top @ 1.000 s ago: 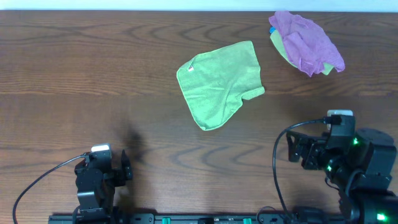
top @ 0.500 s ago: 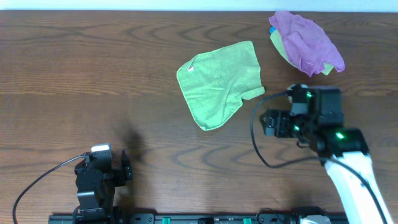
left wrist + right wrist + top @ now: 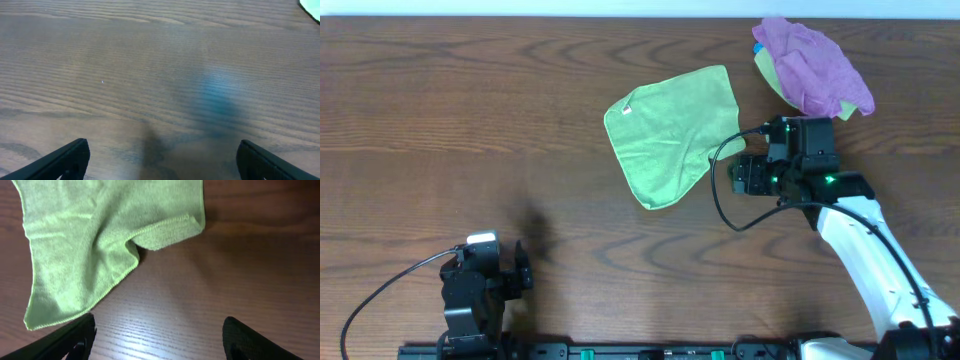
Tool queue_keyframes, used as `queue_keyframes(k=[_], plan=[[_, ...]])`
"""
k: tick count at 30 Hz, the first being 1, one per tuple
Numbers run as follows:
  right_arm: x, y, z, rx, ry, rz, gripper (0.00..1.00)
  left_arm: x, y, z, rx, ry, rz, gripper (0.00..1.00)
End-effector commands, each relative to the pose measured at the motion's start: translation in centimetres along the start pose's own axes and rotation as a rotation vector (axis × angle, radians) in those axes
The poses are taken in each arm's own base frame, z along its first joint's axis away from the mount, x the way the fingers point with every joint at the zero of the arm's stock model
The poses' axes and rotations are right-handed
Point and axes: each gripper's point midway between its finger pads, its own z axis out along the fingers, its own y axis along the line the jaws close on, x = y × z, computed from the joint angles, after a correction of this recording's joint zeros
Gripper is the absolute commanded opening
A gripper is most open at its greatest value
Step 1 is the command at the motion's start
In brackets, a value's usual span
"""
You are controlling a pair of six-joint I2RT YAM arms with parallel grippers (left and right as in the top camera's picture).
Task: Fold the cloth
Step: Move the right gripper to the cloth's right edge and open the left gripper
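The lime-green cloth (image 3: 670, 135) lies spread on the wooden table, slightly rumpled, with a small white tag at its upper left corner (image 3: 627, 109). One right-hand corner is folded under. In the right wrist view the cloth (image 3: 90, 245) fills the upper left. My right gripper (image 3: 738, 177) is open and empty, just right of the cloth's lower right edge; its fingers (image 3: 159, 339) straddle bare wood beside the cloth's hem. My left gripper (image 3: 520, 268) is open and empty at the front left, far from the cloth, over bare wood (image 3: 160, 160).
A purple cloth (image 3: 812, 65) bundled with a yellow-green one (image 3: 775, 75) lies at the back right, close behind the right arm. The table's far edge runs along the top.
My right arm has swung from the front right corner up and left to the cloth's right edge. The left arm and the cloth have not moved.
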Motion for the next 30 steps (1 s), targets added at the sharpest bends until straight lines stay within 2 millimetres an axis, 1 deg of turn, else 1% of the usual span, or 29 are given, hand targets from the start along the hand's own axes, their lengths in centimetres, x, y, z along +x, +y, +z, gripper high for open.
queue_keyframes(k=[1, 8, 12, 14, 15, 18, 20, 21, 24, 26, 28, 30], plan=[[0.0, 0.2, -0.1, 0.002, -0.002, 0.006, 0.82, 0.3, 0.0, 0.1, 0.001, 0.005, 0.007, 0.95], [0.7, 0.1, -0.1, 0.007, 0.025, 0.01, 0.81, 0.3, 0.0, 0.1, 0.001, 0.005, 0.006, 0.95], [0.9, 0.0, -0.1, 0.01, 0.035, 0.007, 0.83, 0.3, 0.0, 0.1, 0.0, 0.003, 0.007, 0.95], [1.3, -0.1, -0.1, 0.015, 0.05, -0.001, 0.84, -0.4, 0.3, 0.1, -0.02, -0.024, 0.018, 0.95], [1.4, -0.2, -0.1, 0.021, 0.055, -0.002, 0.84, -0.8, 0.1, 0.1, -0.006, -0.04, 0.007, 0.95], [1.8, -0.7, -0.1, 0.046, 0.069, -0.005, 0.84, -1.5, -3.1, -0.2, 0.183, -0.064, -0.055, 0.95], [2.1, -0.8, -0.2, 0.049, 0.081, -0.011, 0.84, -1.8, -5.2, -0.7, 0.307, -0.073, -0.052, 0.95], [2.2, -0.8, -0.2, 0.05, 0.085, -0.021, 0.84, -1.9, -5.9, -1.0, 0.351, -0.079, -0.05, 0.95], [2.2, -1.1, -0.3, 0.067, 0.09, -0.038, 0.84, -1.8, -7.4, -1.6, 0.445, -0.072, -0.046, 0.95], [2.0, -1.2, -0.4, 0.075, 0.085, -0.044, 0.84, -2.0, -8.0, -1.9, 0.484, -0.083, -0.043, 0.95], [1.8, -1.2, -0.4, 0.074, 0.079, -0.047, 0.84, -2.9, -8.8, -2.5, 0.537, -0.122, -0.033, 0.95], [1.7, -1.1, -0.4, 0.073, 0.074, -0.048, 0.85, -4.2, -10.1, -3.6, 0.633, -0.176, -0.02, 0.95]])
